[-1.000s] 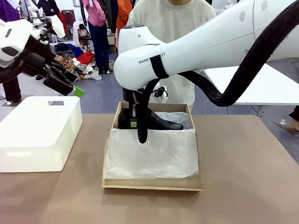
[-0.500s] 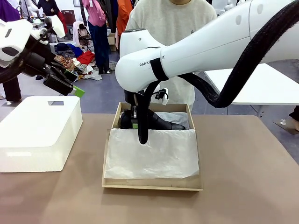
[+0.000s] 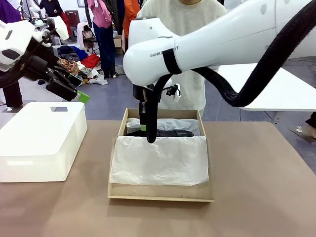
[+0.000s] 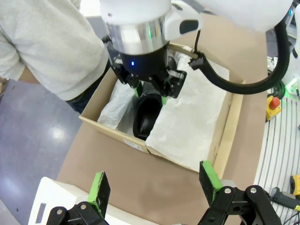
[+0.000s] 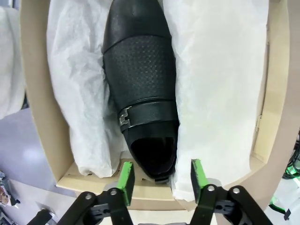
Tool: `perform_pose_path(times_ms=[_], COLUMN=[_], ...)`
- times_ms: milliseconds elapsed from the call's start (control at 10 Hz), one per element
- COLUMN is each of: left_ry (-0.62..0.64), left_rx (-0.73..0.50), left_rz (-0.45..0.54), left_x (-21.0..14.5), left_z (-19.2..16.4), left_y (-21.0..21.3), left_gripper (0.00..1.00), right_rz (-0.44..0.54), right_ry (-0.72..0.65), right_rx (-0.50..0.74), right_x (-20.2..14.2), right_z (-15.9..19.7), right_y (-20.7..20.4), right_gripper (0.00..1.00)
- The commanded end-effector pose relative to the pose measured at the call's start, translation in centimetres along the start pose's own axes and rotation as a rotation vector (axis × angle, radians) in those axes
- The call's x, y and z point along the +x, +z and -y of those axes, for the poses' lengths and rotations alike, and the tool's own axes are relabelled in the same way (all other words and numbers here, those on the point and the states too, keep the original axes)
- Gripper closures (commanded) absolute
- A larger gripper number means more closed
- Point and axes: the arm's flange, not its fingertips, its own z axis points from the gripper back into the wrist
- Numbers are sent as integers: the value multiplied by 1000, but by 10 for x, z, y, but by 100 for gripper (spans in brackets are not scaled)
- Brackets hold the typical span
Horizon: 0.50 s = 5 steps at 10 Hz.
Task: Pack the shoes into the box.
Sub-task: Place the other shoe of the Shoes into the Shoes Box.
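Observation:
One black shoe [image 3: 170,133] with a strap and buckle lies flat at the far end of the tan cardboard box [image 3: 160,196], between folds of white tissue [image 3: 160,160]. My right gripper [image 3: 148,129] hangs over its heel. In the right wrist view the shoe [image 5: 138,79] rests in the box [image 5: 40,93], and the right gripper [image 5: 161,177] stands open, its green pads clear of the heel on either side. My left gripper [image 3: 74,91] is open and holds nothing, raised at the left. From the left wrist view, the left gripper [image 4: 153,183] looks down on the box [image 4: 232,126], the shoe [image 4: 147,117] and the right gripper [image 4: 150,93].
A bigger white rounded box [image 3: 42,138] sits on the table's left side, below my left gripper. A person in a cream sweater [image 3: 182,24] stands just behind the cardboard box. Bare brown tabletop [image 3: 261,187] lies to the right and in front.
My right gripper has opened and let go of the shoe, which has dropped flat into the box. The right arm has lifted slightly. The left arm has not moved.

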Motion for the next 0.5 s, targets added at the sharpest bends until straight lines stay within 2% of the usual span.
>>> perform_pose_path(times_ms=[0,400], left_ry=[-1,-1], left_rx=[-9,-9], left_rz=[7,7], left_x=[0,0], left_z=[0,0], left_y=[1,1], left_gripper=[0,0], right_rz=[-2,1], right_ry=[2,13], right_rx=[-15,12], right_x=[9,24], right_z=[5,11], right_y=[16,37], right_gripper=[0,0])
